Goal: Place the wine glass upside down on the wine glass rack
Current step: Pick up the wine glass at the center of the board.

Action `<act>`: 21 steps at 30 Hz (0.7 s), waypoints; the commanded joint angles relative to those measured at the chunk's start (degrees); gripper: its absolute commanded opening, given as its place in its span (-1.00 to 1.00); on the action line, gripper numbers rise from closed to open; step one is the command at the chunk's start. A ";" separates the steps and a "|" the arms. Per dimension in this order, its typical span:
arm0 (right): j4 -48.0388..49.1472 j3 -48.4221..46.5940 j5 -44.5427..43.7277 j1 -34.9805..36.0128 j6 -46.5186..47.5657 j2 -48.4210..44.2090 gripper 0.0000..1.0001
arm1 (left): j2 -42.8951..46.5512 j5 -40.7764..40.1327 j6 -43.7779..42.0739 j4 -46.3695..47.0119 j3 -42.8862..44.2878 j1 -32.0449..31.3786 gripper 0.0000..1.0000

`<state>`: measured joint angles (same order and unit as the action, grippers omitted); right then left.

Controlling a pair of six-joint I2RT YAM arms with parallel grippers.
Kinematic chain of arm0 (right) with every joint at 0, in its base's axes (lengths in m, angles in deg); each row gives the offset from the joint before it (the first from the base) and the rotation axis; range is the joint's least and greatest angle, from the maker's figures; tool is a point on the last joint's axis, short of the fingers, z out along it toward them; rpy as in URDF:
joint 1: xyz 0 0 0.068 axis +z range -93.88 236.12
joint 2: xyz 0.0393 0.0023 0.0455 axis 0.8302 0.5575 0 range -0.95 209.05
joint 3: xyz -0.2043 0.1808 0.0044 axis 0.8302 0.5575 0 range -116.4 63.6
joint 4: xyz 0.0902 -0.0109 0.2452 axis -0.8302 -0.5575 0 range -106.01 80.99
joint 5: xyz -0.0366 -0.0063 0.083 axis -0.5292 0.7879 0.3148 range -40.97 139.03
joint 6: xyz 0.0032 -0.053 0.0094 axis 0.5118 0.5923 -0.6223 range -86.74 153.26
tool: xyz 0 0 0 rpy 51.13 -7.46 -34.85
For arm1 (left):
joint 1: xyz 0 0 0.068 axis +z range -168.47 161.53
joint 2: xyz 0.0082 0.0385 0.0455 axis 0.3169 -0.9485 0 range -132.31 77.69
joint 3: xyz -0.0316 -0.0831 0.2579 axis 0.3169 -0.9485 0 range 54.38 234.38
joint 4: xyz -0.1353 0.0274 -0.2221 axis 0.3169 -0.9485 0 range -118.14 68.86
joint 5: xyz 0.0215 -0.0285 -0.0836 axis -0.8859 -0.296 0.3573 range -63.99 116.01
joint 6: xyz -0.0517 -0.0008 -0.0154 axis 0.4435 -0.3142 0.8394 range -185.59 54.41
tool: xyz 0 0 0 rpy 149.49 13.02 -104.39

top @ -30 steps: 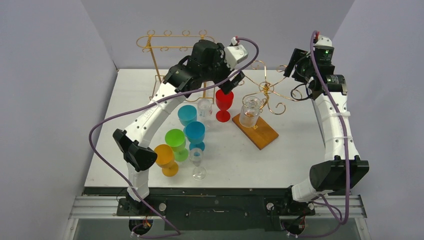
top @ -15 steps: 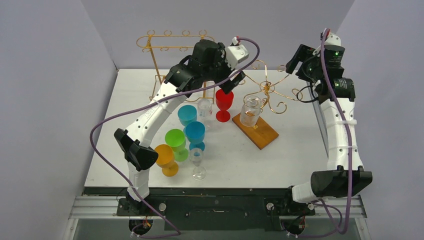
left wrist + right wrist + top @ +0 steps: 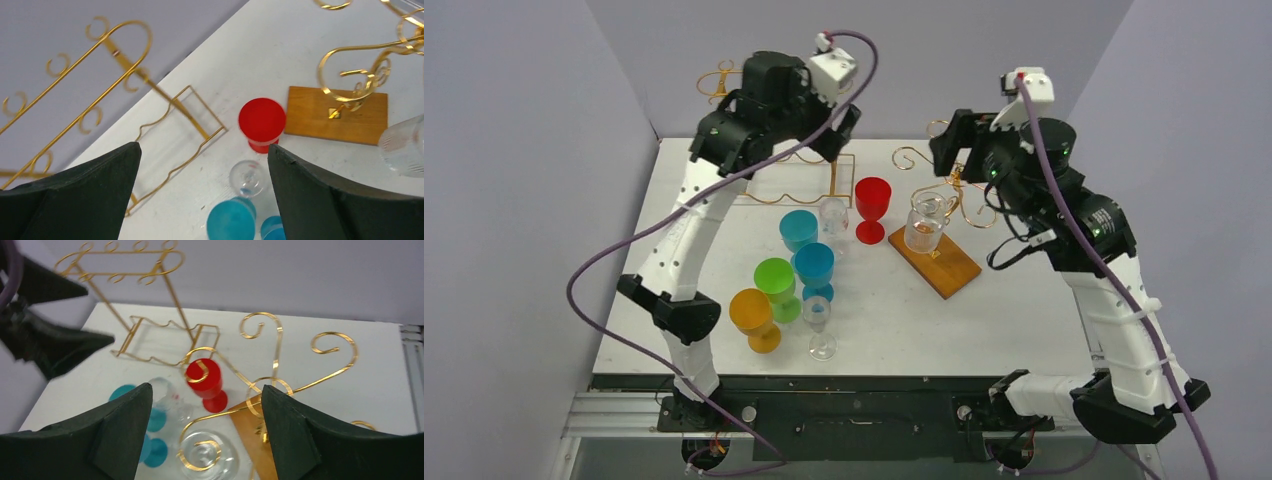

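Black fingers spread wide with nothing in them, that's our right hand (image 3: 205, 390). The left hand (image 3: 204, 147) is the same deal, gaping and empty up at the back. What we'd worry about from here: the right hand hangs close above the gold curls of the wine glass rack (image 3: 957, 178). Any sloppy pull-away could snag a curl and rock the whole thing on its wooden base (image 3: 952, 268), and that could shake the mug (image 3: 922, 230) off its hook. It's clear glass too, so a drop onto the bench (image 3: 1014, 300) probably ends badly. The red glass (image 3: 872, 205) just beside the rack could get knocked as well. As for where things sit, the mug hangs on a lower curl, below the right hand and a bit toward the near side. It isn't touching the fingers, so to us it looks parked already.
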<state>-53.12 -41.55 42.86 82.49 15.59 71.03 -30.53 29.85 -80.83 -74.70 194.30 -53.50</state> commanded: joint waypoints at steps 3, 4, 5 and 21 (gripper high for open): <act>-4.32 -2.61 -15.77 23.38 2.83 1.58 0.47 | 12.19 3.78 8.89 -6.45 -5.96 15.80 0.92; -5.01 -3.73 -16.10 26.20 2.96 3.23 0.45 | 13.37 4.87 9.29 -7.33 -7.15 18.26 0.92; -5.72 -5.11 -16.03 28.55 3.24 5.51 0.44 | 14.66 5.69 9.35 -8.06 -8.51 20.40 0.92; -4.81 -10.22 -4.88 38.77 2.75 32.87 -0.04 | 34.21 5.26 10.15 2.32 -39.72 34.49 0.93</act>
<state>-60.49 -53.48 37.00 120.98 19.46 106.33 1.20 35.69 -71.15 -77.91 155.59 -19.14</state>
